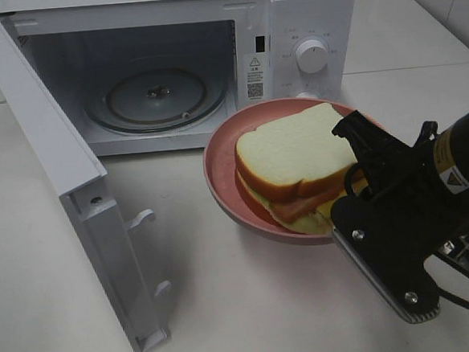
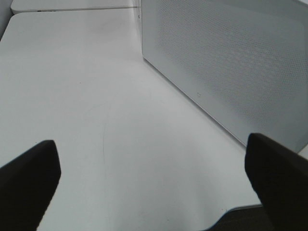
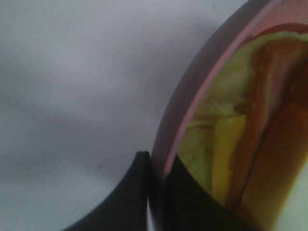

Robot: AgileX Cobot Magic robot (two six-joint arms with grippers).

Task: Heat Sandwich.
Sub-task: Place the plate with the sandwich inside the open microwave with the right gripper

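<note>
The right gripper is clenched on the near rim of the round pink plate, one jaw above the rim and one below, as the right wrist view shows. The sandwich lies on that plate, just beyond the fingertips, with its yellow-green filling spilling toward them. The plate hangs in front of the open microwave, before the lower right corner of its mouth, tilted and seemingly clear of the table. The left gripper stands released, jaws wide apart, over bare table near the outer face of the oven's open door. On the oven's front, between the cavity and the dial, a white sticker carries a warning triangle and a square code; its lettering and the marks around the dial are too small to read. A triangle sticker sits by a yellow band on the right arm. The sandwich lies flat, white face up, brown crust edge toward the camera, its longer side running roughly across the exterior high view.
</note>
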